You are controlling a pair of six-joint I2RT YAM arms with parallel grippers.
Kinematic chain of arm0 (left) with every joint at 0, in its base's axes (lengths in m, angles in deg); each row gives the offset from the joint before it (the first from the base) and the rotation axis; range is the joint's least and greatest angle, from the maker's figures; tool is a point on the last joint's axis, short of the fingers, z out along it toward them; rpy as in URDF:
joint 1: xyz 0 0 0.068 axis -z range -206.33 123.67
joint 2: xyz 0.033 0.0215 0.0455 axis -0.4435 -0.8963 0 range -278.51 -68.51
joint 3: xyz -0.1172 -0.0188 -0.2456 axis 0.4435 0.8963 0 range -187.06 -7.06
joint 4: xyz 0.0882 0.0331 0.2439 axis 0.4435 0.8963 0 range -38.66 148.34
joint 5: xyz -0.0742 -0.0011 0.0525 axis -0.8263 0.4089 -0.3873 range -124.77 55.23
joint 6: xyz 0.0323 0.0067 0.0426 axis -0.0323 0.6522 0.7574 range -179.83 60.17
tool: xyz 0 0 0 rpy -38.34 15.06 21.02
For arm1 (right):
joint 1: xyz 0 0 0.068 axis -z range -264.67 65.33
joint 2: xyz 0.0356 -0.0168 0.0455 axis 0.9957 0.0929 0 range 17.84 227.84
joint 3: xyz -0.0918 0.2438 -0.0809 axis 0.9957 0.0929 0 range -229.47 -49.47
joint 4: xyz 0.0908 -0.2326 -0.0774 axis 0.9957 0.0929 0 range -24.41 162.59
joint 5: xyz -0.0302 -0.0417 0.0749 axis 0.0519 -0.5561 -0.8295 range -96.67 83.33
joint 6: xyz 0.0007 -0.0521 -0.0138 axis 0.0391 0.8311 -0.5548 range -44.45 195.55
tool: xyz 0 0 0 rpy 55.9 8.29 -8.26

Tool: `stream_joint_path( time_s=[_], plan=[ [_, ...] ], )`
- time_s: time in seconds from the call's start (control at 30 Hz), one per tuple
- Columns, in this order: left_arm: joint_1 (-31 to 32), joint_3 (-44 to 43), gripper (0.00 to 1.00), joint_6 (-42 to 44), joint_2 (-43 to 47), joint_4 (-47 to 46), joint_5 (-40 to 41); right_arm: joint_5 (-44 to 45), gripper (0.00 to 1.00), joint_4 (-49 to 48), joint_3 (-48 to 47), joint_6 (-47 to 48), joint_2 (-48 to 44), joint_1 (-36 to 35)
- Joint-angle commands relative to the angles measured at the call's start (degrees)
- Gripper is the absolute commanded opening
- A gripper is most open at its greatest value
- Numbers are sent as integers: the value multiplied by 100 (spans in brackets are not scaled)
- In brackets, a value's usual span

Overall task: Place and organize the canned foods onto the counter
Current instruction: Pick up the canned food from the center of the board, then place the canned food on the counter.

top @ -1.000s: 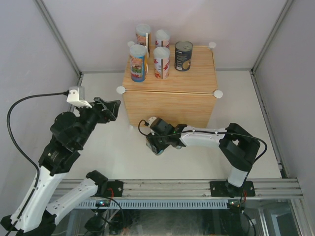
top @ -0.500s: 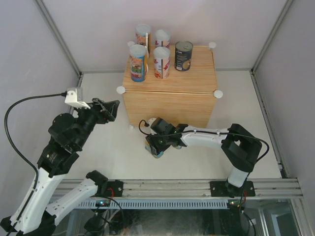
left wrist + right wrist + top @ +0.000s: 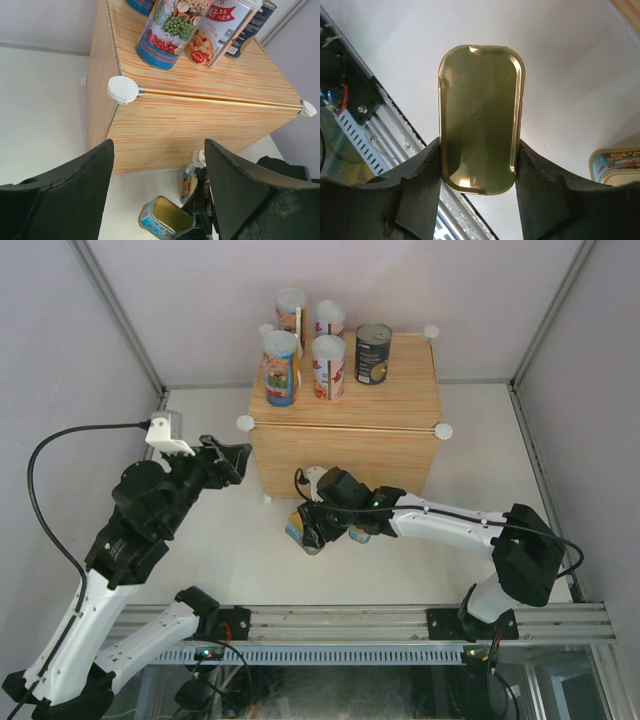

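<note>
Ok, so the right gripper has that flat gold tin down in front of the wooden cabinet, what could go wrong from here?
The right gripper pinches the flat gold rounded-rectangular tin only at one end, so it could pivot or slip when lifted. The light wood-grain cabinet stands close beyond it; a rising tin might clip its front edge. The tall white-lidded cans crowd the top's back left, so a careless placement could topple one.

Where we could pass
We see five cans (image 3: 329, 368) crowding 11 o'clock on the counter (image 3: 395, 400); bare wood toward 4 o'clock.
</note>
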Motion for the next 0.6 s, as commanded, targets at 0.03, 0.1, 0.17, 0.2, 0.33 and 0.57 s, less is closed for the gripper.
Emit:
stream_joint_path(
  time_s=[0.03,0.1,0.17,0.2,0.33,0.57],
  plan=[
    [-33,-82,77,-136,70,-222,-156,-536,8,-377,-267,-217,-607,158],
    [-30,-78,78,-156,99,-274,-182,-657,8,-392,-267,-282,-797,218],
    [-33,-74,78,-175,128,-344,-255,-745,7,-373,-290,-337,-970,271],
    [-36,-60,79,-189,130,-380,-294,-745,7,-302,-339,-343,-1042,277],
    [-36,-38,83,-234,129,-536,-515,-794,6,-123,-504,-375,-1309,276],
    [-35,-220,90,-330,33,-750,-1087,-1032,5,-186,-730,-729,-1891,357]
  ],
)
